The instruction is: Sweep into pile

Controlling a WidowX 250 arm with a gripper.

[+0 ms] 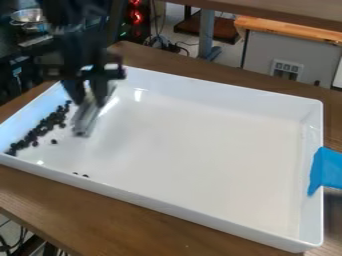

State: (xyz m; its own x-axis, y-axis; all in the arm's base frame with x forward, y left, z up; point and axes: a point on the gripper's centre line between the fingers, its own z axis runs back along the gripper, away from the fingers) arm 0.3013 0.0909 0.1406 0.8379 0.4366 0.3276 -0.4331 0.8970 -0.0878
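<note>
The table (40,200) was brown, with visible wood grain, and supported the tray (200,140). The tray was white, broad and rectangular, with raised walls and a glossy surface that returned bright reflections near its far left corner. The arm entered at the upper left of the view, and the gripper (88,100) hung over the far left part of the tray, pointing down. Blur obscured the gripper: its opening, and whether it had hold of the bar at its lower end, could not be told. A blue piece (327,169) lay over the tray's right wall. The bar (85,120) was grey, narrow and straight, with a metallic sheen. It was tilted, its lower end directed toward the near side of the tray.

The beads (43,127) were small, dark, nearly black and roughly round. Most formed a slanting, uneven band beside the left wall, extending to the near left corner. The band was dense, with some beads bunched together, and was longer than it was wide. One bead sat just beside the band; two more sat close together near the near wall, apart from the rest.
</note>
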